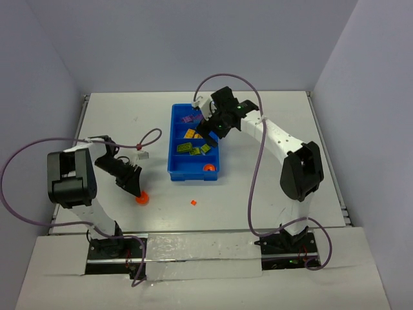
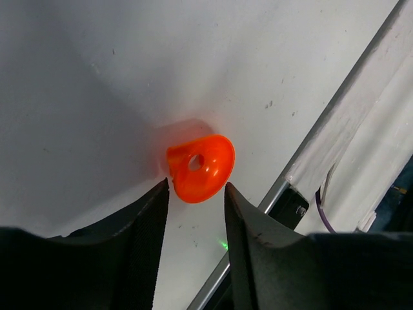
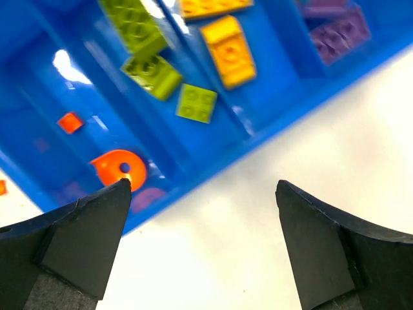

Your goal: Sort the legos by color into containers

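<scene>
The blue tray [image 1: 193, 177] stands mid-table; its compartments hold purple [image 1: 189, 119], yellow [image 1: 191, 134], lime green [image 1: 184, 149] and a round orange lego [image 1: 208, 168]. My left gripper [image 1: 136, 190] is down at the table's near left, its tips closing on the near edge of a second round orange lego [image 2: 200, 168], which also shows in the top view [image 1: 142, 198]. A tiny orange lego [image 1: 192, 203] lies loose in front of the tray. My right gripper [image 1: 210, 134] hangs wide open and empty over the tray's right wall [image 3: 271, 129]; its view shows green [image 3: 153, 74], yellow [image 3: 229, 50], purple [image 3: 335, 35] and orange [image 3: 119, 169] legos.
A small clear block [image 1: 142, 155] is part of the left arm's wrist, near the arm's cable loop. The table's metal edge rail [image 2: 310, 148] runs close in front of the left gripper's lego. Grey walls close in the table on three sides.
</scene>
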Robot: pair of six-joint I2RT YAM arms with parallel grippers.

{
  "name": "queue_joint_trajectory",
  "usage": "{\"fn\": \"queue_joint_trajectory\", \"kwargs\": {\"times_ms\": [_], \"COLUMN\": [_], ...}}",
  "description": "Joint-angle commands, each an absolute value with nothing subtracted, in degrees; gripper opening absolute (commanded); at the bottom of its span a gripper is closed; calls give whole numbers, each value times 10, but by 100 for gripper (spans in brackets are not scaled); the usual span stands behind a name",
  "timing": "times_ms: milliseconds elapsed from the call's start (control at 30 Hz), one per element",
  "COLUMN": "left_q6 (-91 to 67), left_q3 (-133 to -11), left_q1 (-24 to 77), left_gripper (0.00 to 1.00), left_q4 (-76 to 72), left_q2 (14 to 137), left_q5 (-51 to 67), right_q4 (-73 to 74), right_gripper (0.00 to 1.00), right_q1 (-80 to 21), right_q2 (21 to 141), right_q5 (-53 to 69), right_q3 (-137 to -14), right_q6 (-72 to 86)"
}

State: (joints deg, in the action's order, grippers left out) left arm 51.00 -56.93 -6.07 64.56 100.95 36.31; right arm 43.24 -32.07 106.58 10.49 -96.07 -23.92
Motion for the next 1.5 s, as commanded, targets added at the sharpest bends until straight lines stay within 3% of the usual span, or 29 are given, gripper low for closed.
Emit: {"fn": "queue_joint_trajectory", "kwargs": {"times_ms": [0, 200, 500, 767, 900, 1233, 1467], "left_q6": [504, 490, 503, 531, 443, 264, 223], "left_q3": [-566, -570, -594, -768, -866, -856, -858], "left_q1": [-55, -54, -55, -112, -92, 135, 203], "left_gripper": [45, 36, 1, 0, 0, 0, 2], "left_q4": [629, 609, 627, 743, 707, 477, 414], "left_q2": [1027, 1054, 1061, 1012, 970, 925, 970], "left_q5": [386, 390, 388, 477, 511, 388, 337], "right_q4": [427, 430, 421, 322, 322, 338, 344], "right_gripper": [100, 100, 100, 100, 100, 100, 100], "right_q1": [-302, -288, -272, -210, -206, -206, -206], "right_q2": [1029, 1016, 983, 842, 811, 808, 798], "right_q5": [103, 98, 129, 234, 234, 219, 223], "right_q3": [-984, -975, -939, -762, -722, -715, -710], "right_q6": [-223, -225, -219, -261, -264, -243, -253]}}
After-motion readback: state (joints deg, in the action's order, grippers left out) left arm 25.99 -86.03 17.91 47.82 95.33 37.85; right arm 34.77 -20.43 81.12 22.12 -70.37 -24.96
